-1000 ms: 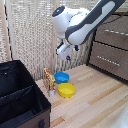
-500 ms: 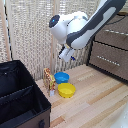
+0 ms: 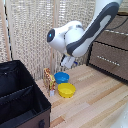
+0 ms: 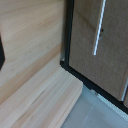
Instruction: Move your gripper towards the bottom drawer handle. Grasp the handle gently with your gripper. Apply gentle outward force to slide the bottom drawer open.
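In the exterior view my gripper (image 3: 67,61) hangs in mid-air above the blue bowl, well to the left of the dresser. It is too small and blurred to show whether its fingers are open. The bottom drawer (image 3: 116,65) is the lower dark brown front at the exterior view's right. Its handle (image 3: 107,58), a thin silver bar, lies far from my gripper. The wrist view shows the same drawer front (image 4: 85,35) and bottom drawer handle (image 4: 99,30) beyond the wooden table top, but no fingers.
A black fabric box (image 3: 20,95) fills the exterior view's lower left. A blue bowl (image 3: 61,77), a yellow bowl (image 3: 66,90) and a small patterned toy (image 3: 48,78) sit on the wooden table top below my gripper. Another drawer's silver handle (image 3: 120,33) is higher up.
My gripper has come lower, toward the bowls, and the arm has leaned down with it. The drawers and the other objects have not moved.
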Robot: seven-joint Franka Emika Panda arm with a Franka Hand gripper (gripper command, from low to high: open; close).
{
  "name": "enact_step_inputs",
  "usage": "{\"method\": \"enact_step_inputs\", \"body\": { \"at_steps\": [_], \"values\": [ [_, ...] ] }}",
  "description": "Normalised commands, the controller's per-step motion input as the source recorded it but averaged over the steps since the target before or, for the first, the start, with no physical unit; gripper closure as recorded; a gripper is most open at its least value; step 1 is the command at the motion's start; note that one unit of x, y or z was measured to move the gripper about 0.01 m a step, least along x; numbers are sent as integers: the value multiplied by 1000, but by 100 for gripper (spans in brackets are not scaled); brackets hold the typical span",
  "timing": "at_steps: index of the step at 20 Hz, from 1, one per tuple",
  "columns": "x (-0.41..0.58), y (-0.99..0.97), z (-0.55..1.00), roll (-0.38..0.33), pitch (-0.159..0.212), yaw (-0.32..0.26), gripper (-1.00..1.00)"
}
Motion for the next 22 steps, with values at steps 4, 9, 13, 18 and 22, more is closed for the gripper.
{"method": "enact_step_inputs", "body": {
  "at_steps": [4,9,13,18,22],
  "values": [
    [-29,-435,-111,-42,-15,12,-100],
    [-28,-525,49,-188,0,-82,-100],
    [35,-538,-80,-254,0,-68,-100],
    [177,-504,-207,-254,0,-33,-100],
    [60,-555,-34,-223,0,-4,-100]
  ]
}}
